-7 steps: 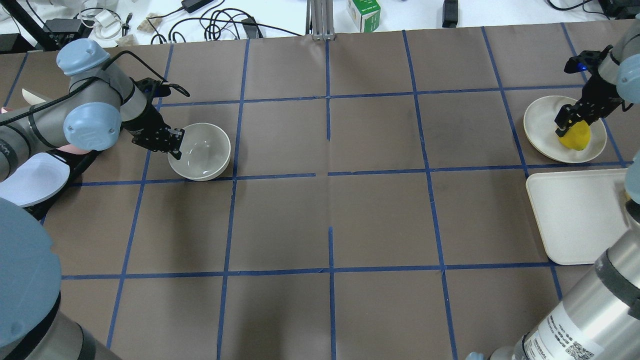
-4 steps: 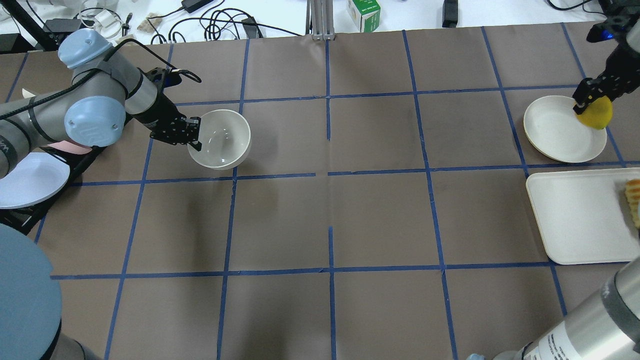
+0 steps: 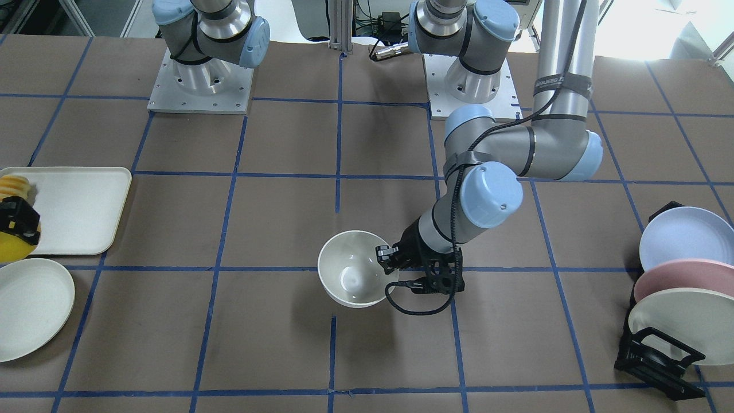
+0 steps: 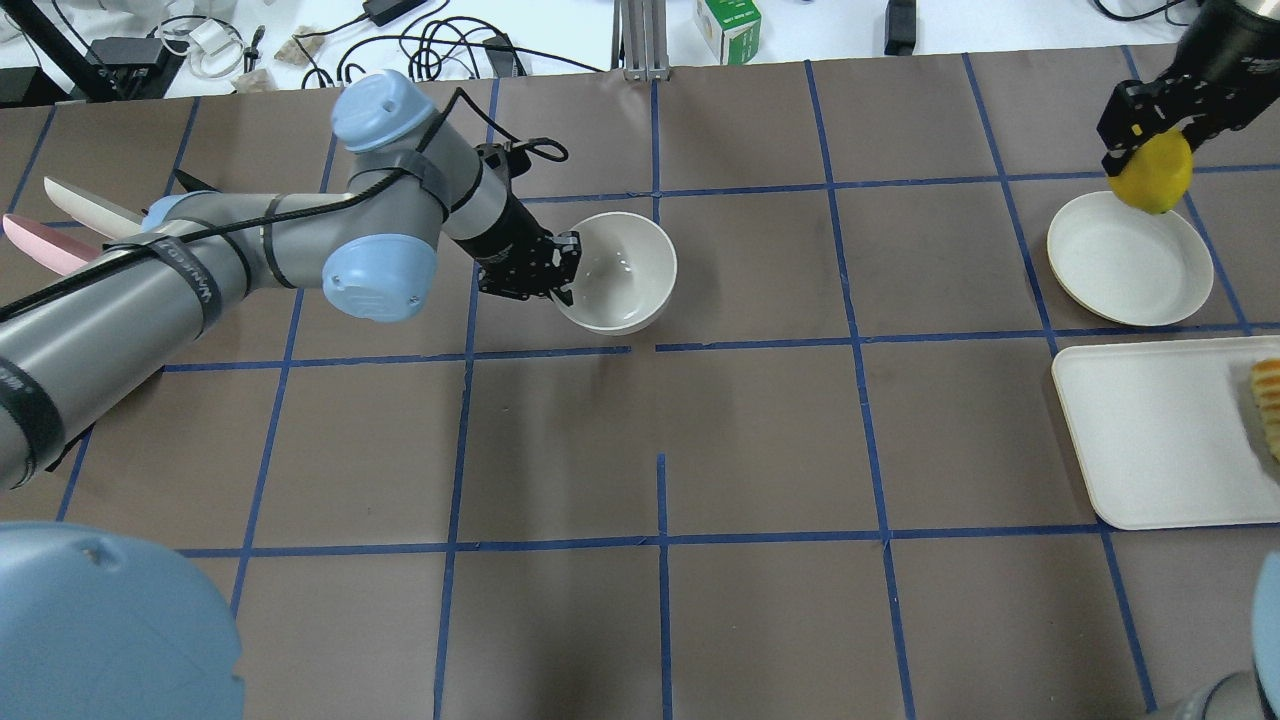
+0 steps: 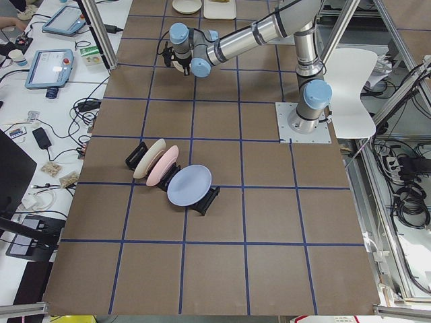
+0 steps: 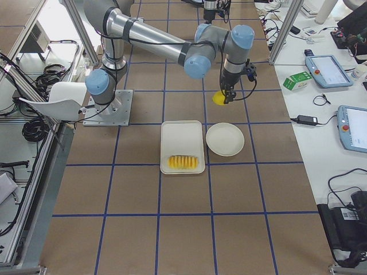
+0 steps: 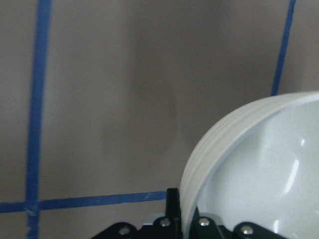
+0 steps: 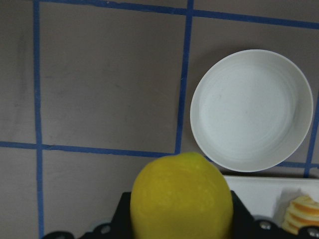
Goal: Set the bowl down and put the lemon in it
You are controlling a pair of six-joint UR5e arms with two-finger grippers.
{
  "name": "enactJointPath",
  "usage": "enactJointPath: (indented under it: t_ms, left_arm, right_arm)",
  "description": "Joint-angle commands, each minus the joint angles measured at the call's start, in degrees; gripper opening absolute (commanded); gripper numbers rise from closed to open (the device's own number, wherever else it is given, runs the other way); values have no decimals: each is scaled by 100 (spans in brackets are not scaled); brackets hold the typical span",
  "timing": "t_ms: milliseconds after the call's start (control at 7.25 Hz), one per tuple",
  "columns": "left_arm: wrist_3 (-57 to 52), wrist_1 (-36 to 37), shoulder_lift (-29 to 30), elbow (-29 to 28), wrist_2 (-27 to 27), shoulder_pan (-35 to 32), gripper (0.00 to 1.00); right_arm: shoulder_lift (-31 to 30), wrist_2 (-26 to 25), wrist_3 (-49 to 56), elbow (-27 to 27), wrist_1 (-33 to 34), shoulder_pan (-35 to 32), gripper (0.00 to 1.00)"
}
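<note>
The off-white bowl [image 4: 625, 270] hangs over the middle of the table, far side. My left gripper [image 4: 562, 268] is shut on its left rim, one finger inside and one outside, as the left wrist view shows [image 7: 259, 169]. The bowl also shows in the front-facing view [image 3: 351, 269], with the left gripper [image 3: 385, 259] at its edge. My right gripper [image 4: 1148, 138] is shut on the yellow lemon [image 4: 1153, 172] and holds it in the air above the far edge of the shallow plate [image 4: 1128, 262]. The lemon fills the bottom of the right wrist view [image 8: 182, 196].
A cream tray [image 4: 1150, 430] with a ridged piece of bread lies at the right, beside the plate. A black rack with blue, pink and cream plates [image 3: 682, 269] stands at my far left. Blue tape lines grid the brown table.
My left arm has carried the bowl to the right, from the left side toward the table's middle. My right gripper has lifted the lemon off the plate and moved it farther away.
</note>
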State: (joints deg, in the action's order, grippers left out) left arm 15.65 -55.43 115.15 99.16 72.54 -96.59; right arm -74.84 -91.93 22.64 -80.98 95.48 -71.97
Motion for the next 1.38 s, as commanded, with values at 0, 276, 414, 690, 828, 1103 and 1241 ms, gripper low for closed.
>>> enactJointPath:
  t_ms: [0,276,414,690,828,1103,1241]
  left_arm:
    - [316,24,69,25,514,-334,0]
    - [255,58,183,7,577,-396,60]
    - [307,76,166,-71,708,-413,100]
    - [2,-473,-288,-290,998,-283,100]
    - [-740,-1313,-526,-648,1478,-90,100]
    - [-1692,-2905,-983,-1448,1553,567,100]
    - [-2070,-3190,-1238,-1478,1561,875,100]
  right_arm:
    - [-224,0,-1038,-50,-178,-641,20]
    - [-251,0,-1243,-67,-178,-828,20]
    - [-259,0,-1244,-67,-178,-845,20]
    - [-251,34,-1462,-59,-170,-933,20]
    - [-181,435,-2108,-59,-126,-1229,20]
    - [283,562,-2955,-58,188,-1975,19]
    - [546,553,-3593,-50,365,-2397,19]
